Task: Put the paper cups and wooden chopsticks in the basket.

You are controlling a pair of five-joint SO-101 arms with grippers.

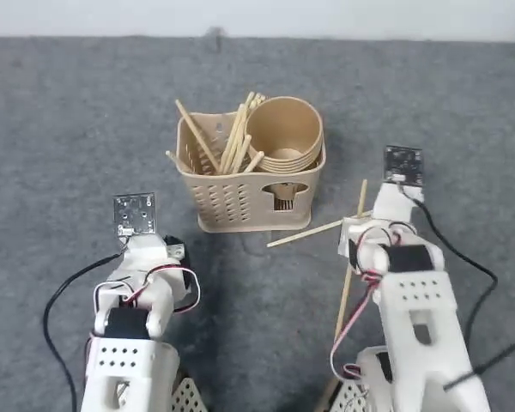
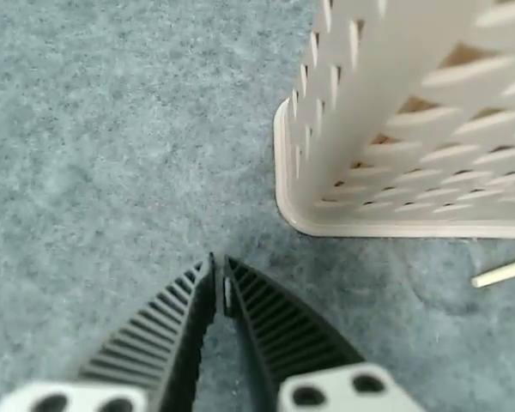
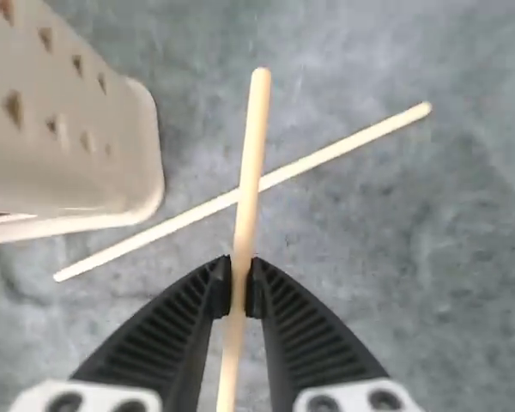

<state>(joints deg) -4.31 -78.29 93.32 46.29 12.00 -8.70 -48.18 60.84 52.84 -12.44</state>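
Holding a pale round wooden chopstick (image 3: 251, 172), your right gripper (image 3: 239, 279) has its black ribbed fingers clamped on the shaft. A long length runs beyond the tips and more trails back toward the arm.

Finding one: the held chopstick's long axis runs near to far, leaning slightly right at its far end.

Finding two: the beige slotted plastic basket (image 1: 232, 202) stands far and to the left of that gripper. My reading is that the coming move must carry the stick up, leftward and away, then tip it over the rim. The right arm is plainly the nearer one for this.

A second loose wooden chopstick (image 1: 313, 232) lies on the grey carpeted table (image 1: 69, 112), running left to right from the basket's near right corner. The held chopstick crosses above it; I cannot tell whether they touch.

Your left gripper (image 2: 219, 266) sits near and left of the basket, fingers together on nothing.

Already in the basket are a stack of tan paper cups (image 1: 285, 133) on the right and a bundle of wooden chopsticks (image 1: 232, 142) on the left.

Not verifiable:
- the cup count;
- the held chopstick's near end, hard to make out by the right arm's base;
- the grip itself in the high view, hidden under the wrist.
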